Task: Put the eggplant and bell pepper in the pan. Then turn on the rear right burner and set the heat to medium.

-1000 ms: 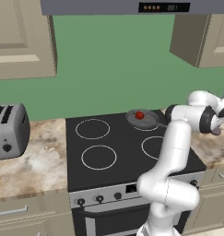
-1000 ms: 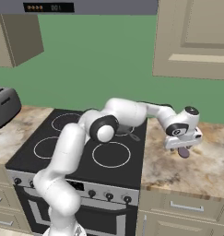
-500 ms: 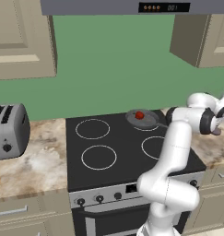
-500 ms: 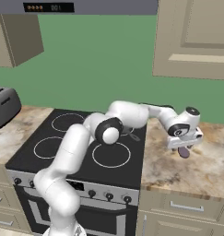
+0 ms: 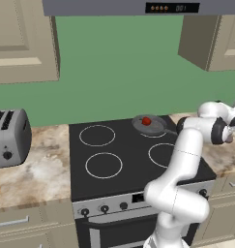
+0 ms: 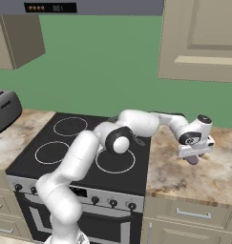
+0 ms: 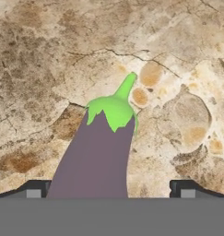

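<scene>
The purple eggplant with its green stem lies on the marbled counter to the right of the stove. My gripper is open and hangs low over it, one fingertip on each side of its thick end. From the right base view, the gripper sits just above the eggplant. The red bell pepper rests in the grey pan, which stands on the rear right burner of the black stovetop.
A silver toaster stands on the counter left of the stove. Control knobs line the stove's front panel. My arm stretches across the stove's right side, and cabinets and a range hood hang above.
</scene>
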Tool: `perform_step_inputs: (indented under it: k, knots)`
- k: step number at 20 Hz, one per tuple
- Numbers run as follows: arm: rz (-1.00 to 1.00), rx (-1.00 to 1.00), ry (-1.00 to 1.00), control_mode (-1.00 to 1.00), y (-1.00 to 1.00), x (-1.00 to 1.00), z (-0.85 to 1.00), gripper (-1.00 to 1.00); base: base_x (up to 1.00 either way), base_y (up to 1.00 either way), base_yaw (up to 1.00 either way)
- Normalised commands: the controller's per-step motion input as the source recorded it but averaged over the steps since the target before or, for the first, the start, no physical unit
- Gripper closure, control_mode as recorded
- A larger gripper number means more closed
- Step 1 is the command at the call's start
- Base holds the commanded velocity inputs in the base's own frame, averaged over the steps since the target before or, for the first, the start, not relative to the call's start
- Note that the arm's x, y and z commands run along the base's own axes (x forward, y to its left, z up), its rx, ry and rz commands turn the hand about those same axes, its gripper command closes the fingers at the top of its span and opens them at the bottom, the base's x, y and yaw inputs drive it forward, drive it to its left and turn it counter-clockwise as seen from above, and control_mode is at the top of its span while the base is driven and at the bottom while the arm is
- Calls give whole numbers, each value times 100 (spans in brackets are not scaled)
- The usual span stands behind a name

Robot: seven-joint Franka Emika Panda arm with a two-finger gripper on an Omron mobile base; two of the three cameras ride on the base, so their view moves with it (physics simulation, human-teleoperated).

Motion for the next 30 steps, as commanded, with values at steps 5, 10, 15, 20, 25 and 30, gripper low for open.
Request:
perform_step_inputs:
  k: [5,10,15,20,25,30]
  knots:
    - [0,-3,4,-100,0,0,-21,100,0,0,0]
    - [0,2,10,-100,-1,-21,-34,100,0,0,0]
    - [0,8,-18,-100,-2,-69,-11,100,0,0,0]
    - [2,3,-27,-100,10,-75,11,100,0,0,0]
    - [7,0,-13,-100,39,-75,20,100,0,0,0]
    - [10,0,-1,-100,66,-54,42,100,0,0,0]
